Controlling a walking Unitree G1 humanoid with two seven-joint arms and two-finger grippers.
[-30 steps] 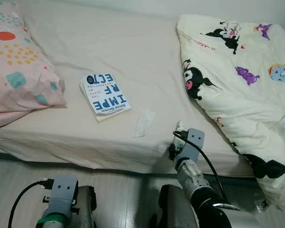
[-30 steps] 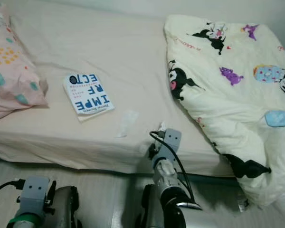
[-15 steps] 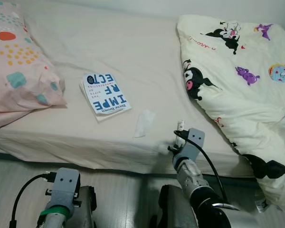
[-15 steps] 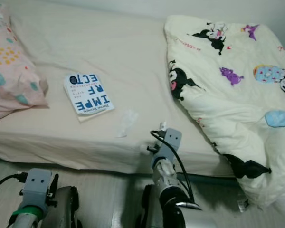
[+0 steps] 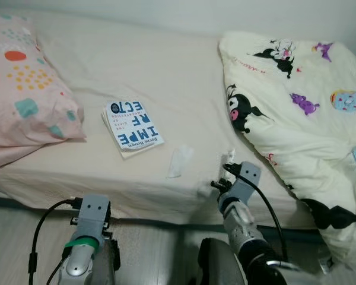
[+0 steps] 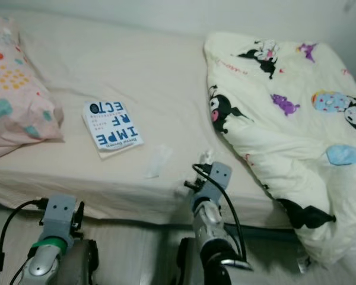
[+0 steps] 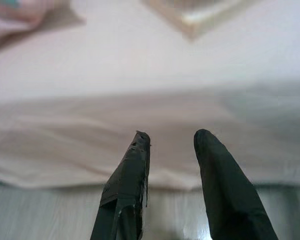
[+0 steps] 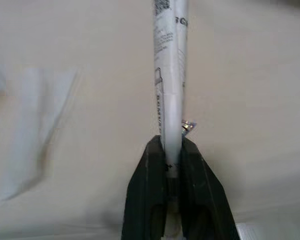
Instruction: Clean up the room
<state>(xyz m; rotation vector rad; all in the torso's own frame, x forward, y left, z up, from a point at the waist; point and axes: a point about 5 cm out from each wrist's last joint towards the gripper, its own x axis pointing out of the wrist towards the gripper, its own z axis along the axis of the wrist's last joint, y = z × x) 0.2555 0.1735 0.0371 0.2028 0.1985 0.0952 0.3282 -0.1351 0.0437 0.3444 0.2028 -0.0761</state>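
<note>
From your left eye view, your right gripper (image 5: pixel 228 159) is up at the near edge of the bed (image 5: pixel 166 77), arm angled up from the floor with the grey wrist block and a black cable looping over it. It's clamped on a thin white wrapper (image 5: pixel 228 158), a flat crinkly strip poking up past the wrist. Your left gripper (image 5: pixel 88 205) sits lower, in front of the mattress side, fingers hidden from up here. On the smooth cream sheet there's a glossy paperback book (image 5: pixel 132 126) with big blue letters, lying flat near the pink dotted pillow (image 5: pixel 24 101). A limp, translucent scrap of plastic (image 5: pixel 179 161) lies between the book and your right gripper. A puffy cartoon-print duvet (image 5: pixel 296 113) is bunched on the right side and spills over the edge.

Right eye view: same layout, nothing extra to add, the scrap sits just left of your right wrist.

Left wrist view: your two black fingers (image 7: pixel 127 192) are spread apart with nothing between them, pointing at the draped, wrinkly side of the sheet. The book's pale page edge is just visible on top of the bed.

Right wrist view: fingers (image 8: pixel 150 195) pinched tight on the wrapper (image 8: pixel 170 75), which sticks straight out, white with tiny black print, folded into a narrow strip. The translucent scrap (image 8: pixel 35 125) lies on the sheet off to one side.
</note>
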